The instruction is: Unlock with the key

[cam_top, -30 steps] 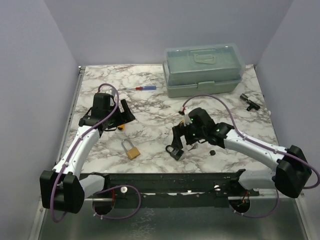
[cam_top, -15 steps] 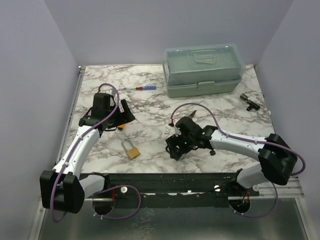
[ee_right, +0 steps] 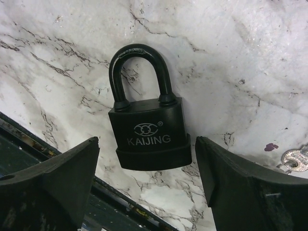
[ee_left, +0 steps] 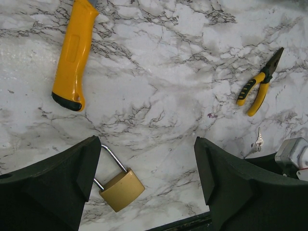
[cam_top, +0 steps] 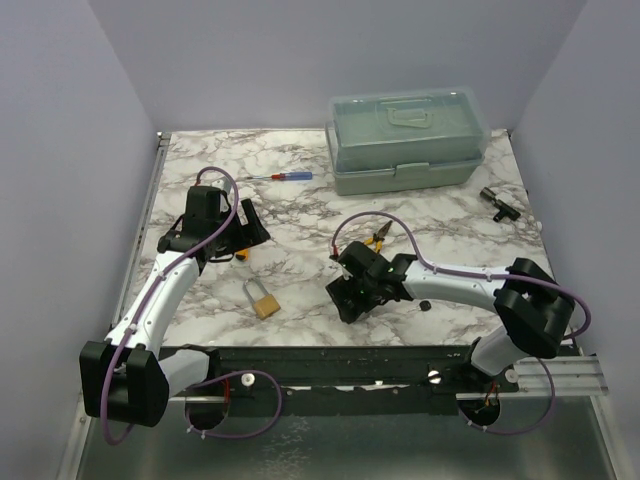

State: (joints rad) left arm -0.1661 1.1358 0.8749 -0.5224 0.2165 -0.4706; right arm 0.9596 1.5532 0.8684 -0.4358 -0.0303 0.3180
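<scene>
White marble-patterned tabletop (cam_top: 300,265) with grey veining, boxed in by plain pale-lavender panels: back wall (cam_top: 330,50), left wall (cam_top: 60,180), right wall (cam_top: 590,110). Black rail (cam_top: 330,362) runs along the near edge, with a dull grey metal sheet (cam_top: 340,445) below it. Light is even and diffuse, shadows soft.

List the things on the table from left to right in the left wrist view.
Yellow handle → brass padlock → pliers. The key lies straight below the pliers in the picture, so it is left out.
</scene>
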